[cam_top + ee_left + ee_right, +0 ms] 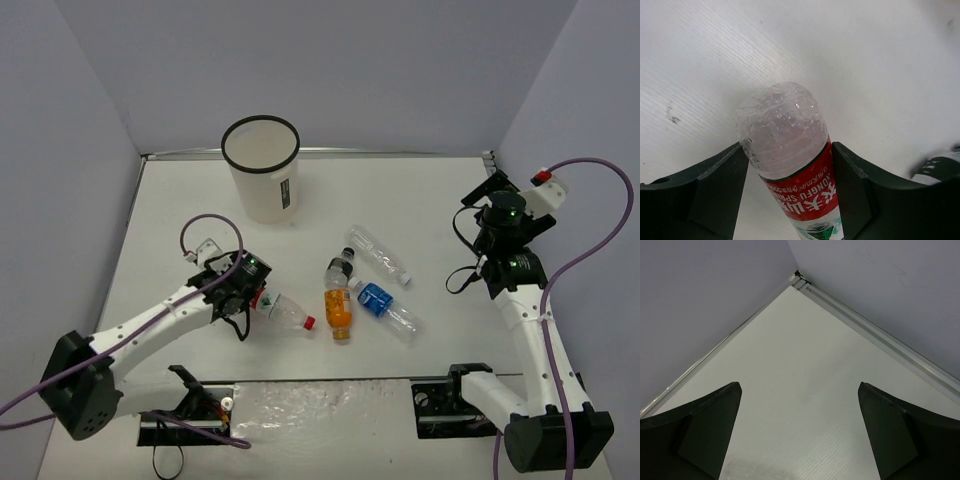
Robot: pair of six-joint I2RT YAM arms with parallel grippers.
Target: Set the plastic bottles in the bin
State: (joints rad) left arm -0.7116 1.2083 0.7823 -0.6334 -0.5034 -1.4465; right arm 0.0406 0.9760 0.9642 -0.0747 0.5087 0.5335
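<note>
With the left gripper point(790, 167) straddling the red-labelled bottle point(792, 155), which is held up off the table point(430, 200) well short of the bin point(270, 195), jaws seemingly pinching it, the grasp step is done, and next comes a carry binward; the right gripper point(800, 415) hangs spread and empty.

Looks like a robotics lab test cell, given the plain pale walls point(350, 70) boxing in a white table point(400, 200), the metal rail point(875, 332) ahead of the right gripper point(799, 385), and purple cables point(598, 160) trailing back from both wrists.
</note>
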